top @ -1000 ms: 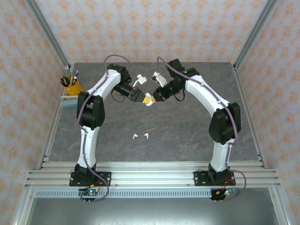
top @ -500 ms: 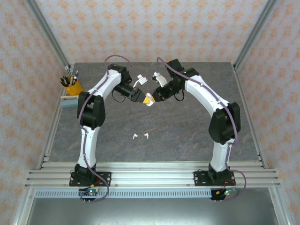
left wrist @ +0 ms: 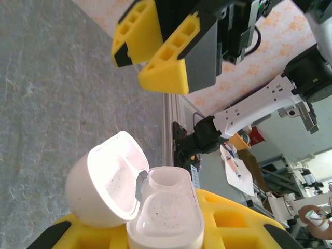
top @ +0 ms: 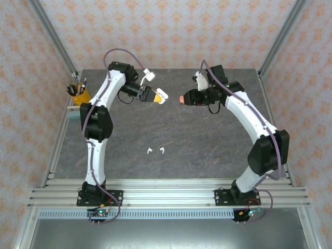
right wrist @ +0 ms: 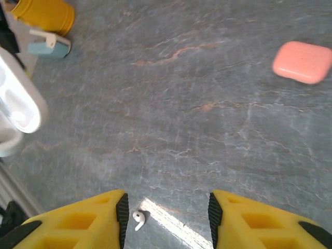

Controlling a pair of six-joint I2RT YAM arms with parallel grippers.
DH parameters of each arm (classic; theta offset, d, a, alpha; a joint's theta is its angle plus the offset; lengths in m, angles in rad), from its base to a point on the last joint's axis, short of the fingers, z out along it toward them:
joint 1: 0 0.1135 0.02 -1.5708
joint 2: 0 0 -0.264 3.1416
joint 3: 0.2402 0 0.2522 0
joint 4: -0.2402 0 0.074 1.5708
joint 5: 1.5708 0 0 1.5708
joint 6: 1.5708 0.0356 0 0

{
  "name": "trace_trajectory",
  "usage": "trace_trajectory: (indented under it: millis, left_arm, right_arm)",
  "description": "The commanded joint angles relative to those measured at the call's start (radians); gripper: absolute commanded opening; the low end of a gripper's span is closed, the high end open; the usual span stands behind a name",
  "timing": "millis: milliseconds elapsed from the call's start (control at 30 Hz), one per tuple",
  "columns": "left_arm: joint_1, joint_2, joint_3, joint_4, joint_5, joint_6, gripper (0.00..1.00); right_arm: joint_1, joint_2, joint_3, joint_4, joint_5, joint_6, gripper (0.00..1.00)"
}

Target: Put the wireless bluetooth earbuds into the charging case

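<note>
Reaching toward the far side of the table (top: 207, 140), the left arm is raised and bent at the elbow, with its wrist turned to the right. The left gripper (top: 154, 96) is clamped on the base of the white charging case (left wrist: 161, 218). The case is held up off the table top with its lid swung open. The right arm is stretched up from its base, and its forearm is pointed left at the white charging case. The right gripper (right wrist: 167, 207) is set facing the case but apart from it, its fingers spread with nothing held between them. A pink charging case (right wrist: 303, 62) is seen lying shut on the table to the right of the white charging case, just at the right gripper's tip in the top view. Two white earbuds (top: 149, 151) (top: 162, 150) are left side by side on the table, well apart from the white charging case and nearer the arm bases. A yellow pen cup (top: 78, 96) is placed well to the left of the white charging case.
</note>
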State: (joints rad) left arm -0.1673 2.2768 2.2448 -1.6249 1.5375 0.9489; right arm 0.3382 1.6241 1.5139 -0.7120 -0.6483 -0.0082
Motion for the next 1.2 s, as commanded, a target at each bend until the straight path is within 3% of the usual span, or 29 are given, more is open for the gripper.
trace_trajectory:
  millis: [0,167,233,267,300,333,367,400,467,500,600,867,1033,1167]
  left_arm:
    - [-0.006,-0.019,0.064,-0.168,0.022,-0.054,0.00]
    - [-0.037,0.014,0.175,-0.167,0.013,-0.178,0.00]
    - [-0.066,0.033,0.234,-0.124,-0.022,-0.292,0.00]
    - [-0.098,0.023,0.229,0.015,-0.141,-0.499,0.00]
    - [-0.153,-0.041,0.133,0.291,-0.455,-0.793,0.00]
    - [-0.207,-0.114,0.036,0.471,-0.772,-0.885,0.00]
    - [-0.252,-0.165,-0.032,0.602,-0.923,-0.901,0.00]
    - [-0.254,-0.169,-0.043,0.671,-0.952,-0.964,0.00]
    - [-0.229,-0.119,0.016,0.709,-0.887,-1.075,0.00]
    - [-0.228,-0.108,0.017,0.750,-0.927,-1.118,0.00]
    - [-0.254,-0.126,0.011,0.798,-1.114,-1.110,0.00]
    - [-0.265,-0.345,-0.272,1.112,-1.355,-1.065,0.00]
    - [-0.266,-0.479,-0.462,1.299,-1.556,-1.042,0.00]
    - [-0.270,-0.547,-0.574,1.338,-1.735,-1.025,0.00]
  right_arm:
    - [0.007,-0.038,-0.062,0.047,0.149,0.154,0.46]
    - [0.005,-0.087,-0.125,0.070,0.262,0.293,0.46]
    - [0.007,-0.106,-0.142,0.071,0.302,0.332,0.46]
    - [0.005,-0.115,-0.147,0.069,0.319,0.348,0.46]
    - [0.006,-0.123,-0.151,0.070,0.329,0.359,0.46]
    - [0.006,-0.129,-0.153,0.071,0.338,0.367,0.46]
    - [0.006,-0.137,-0.156,0.072,0.344,0.374,0.46]
    - [0.006,-0.145,-0.156,0.068,0.354,0.379,0.46]
    - [0.004,-0.163,-0.160,0.057,0.368,0.378,0.46]
    - [0.004,-0.172,-0.166,0.052,0.373,0.379,0.46]
    - [0.002,-0.197,-0.189,0.043,0.360,0.380,0.46]
    - [0.020,-0.218,-0.340,0.100,0.315,0.448,0.46]
    - [0.114,-0.177,-0.360,0.113,0.355,0.484,0.46]
    - [0.220,-0.120,-0.330,0.105,0.414,0.532,0.47]
